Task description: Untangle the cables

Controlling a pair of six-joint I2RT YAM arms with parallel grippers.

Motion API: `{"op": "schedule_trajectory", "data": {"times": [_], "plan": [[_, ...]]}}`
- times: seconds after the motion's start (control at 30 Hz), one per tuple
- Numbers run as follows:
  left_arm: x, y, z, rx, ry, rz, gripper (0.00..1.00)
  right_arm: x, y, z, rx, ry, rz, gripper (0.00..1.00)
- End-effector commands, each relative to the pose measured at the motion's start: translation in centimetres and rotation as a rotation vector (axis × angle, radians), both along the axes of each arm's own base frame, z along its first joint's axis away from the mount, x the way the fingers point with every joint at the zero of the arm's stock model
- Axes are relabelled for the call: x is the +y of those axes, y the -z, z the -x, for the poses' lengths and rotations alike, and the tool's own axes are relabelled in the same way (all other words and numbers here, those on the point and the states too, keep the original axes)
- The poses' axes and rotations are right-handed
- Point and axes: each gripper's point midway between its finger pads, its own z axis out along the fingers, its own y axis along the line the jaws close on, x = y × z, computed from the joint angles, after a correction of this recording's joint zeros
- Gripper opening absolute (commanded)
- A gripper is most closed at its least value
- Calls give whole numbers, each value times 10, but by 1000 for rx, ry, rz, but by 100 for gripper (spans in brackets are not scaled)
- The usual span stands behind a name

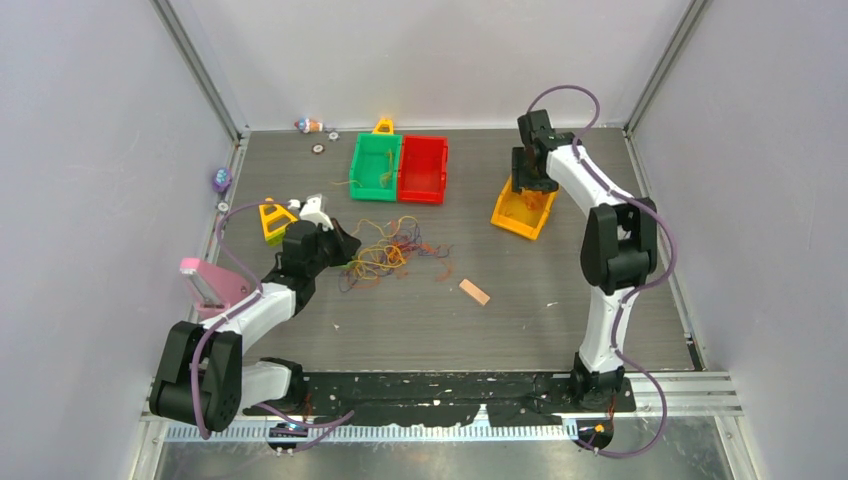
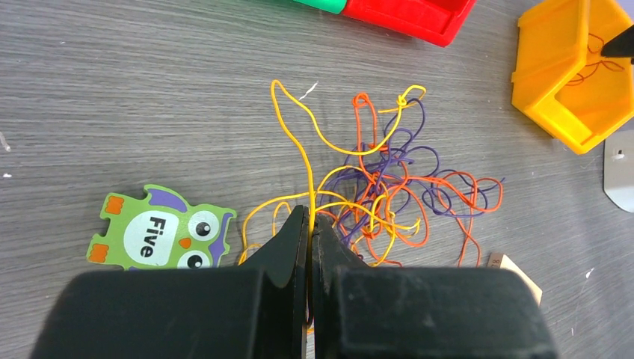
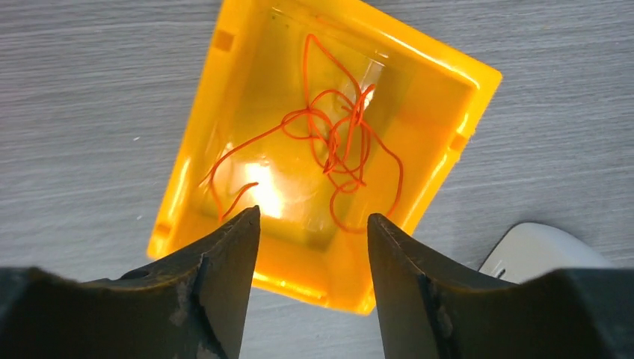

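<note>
Cables (image 2: 374, 179) left of yellow bin (image 3: 224, 97) | my left pincer (image 2: 309, 217) pinches a yellow strand (image 2: 310, 176) for pulling free | right pincer (image 3: 312, 224) spread over bin

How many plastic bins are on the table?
3: green plastic bin and red plastic bin side by side, far middle; orange plastic bin to their right.

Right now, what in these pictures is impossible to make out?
Left wrist view: the near end of the yellow cable, hidden inside the shut left gripper.
Top view: which strand crosses which in the cable tangle; the strands are too thin.
Top view: the far part of the inside of the yellow bin, blocked by the right gripper.
</note>
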Motion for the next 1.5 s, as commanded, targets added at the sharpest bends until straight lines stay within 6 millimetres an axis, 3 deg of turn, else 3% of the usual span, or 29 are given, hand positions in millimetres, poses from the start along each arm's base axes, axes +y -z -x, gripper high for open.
{"op": "schedule_trajectory", "data": {"times": [0.0, 0.03, 0.07, 0.1, 0.13, 0.17, 0.2, 0.23, 0.27, 0.3, 0.33, 0.43, 0.6, 0.7, 0.83, 1.1, 1.2, 1.47], "plan": [[-12, -28, -10, -111, 57, 25, 0, 16, -77, 6, -188, -10, -104, 62], [-15, -31, -9, -123, 75, 27, 0, 23, -89, 12, -218, -27, -118, 69], [-18, -34, -8, -133, 92, 30, 0, 30, -82, 19, -215, -50, -131, 73], [-22, -38, -7, -149, 112, 31, 0, 44, -92, 27, -242, -96, -143, 82], [-26, -40, -5, -158, 132, 33, 0, 52, -83, 34, -239, -125, -153, 87], [-29, -43, -4, -169, 144, 35, 0, 68, -91, 44, -263, -172, -164, 93], [-33, -48, -1, -184, 164, 41, 0, 75, -81, 51, -258, -195, -170, 94], [-36, -53, 1, -199, 181, 41, 0, 91, -86, 61, -278, -234, -193, 96], [-40, -60, 3, -220, 199, 39, 0, 101, -77, 69, -274, -268, -228, 96], [-43, -70, 6, -236, 214, 44, 0, 117, -86, 73, -321, -305, -269, 97], [-46, -77, 10, -238, 231, 47, 0, 127, -71, 86, -291, -342, -305, 97], [-54, -101, 24, -233, 287, 39, 0, 168, -67, 109, -331, -473, -447, 95], [-72, -160, 52, -262, 403, 19, 0, 218, -91, 138, -434, -677, -577, 92], [-81, -199, 65, -265, 475, 37, 0, 235, -117, 151, -546, -785, -612, 96], [-91, -235, 78, -241, 559, 69, 0, 246, -149, 164, -661, -860, -664, 99], [-106, -302, 91, -277, 664, 118, 0, 269, -205, 184, -818, -993, -754, 95], [-111, -307, 89, -267, 679, 143, 0, 281, -221, 196, -842, -1071, -797, 95], [-124, -312, 89, -253, 702, 178, 0, 314, -221, 201, -838, -1120, -820, 97]]}}
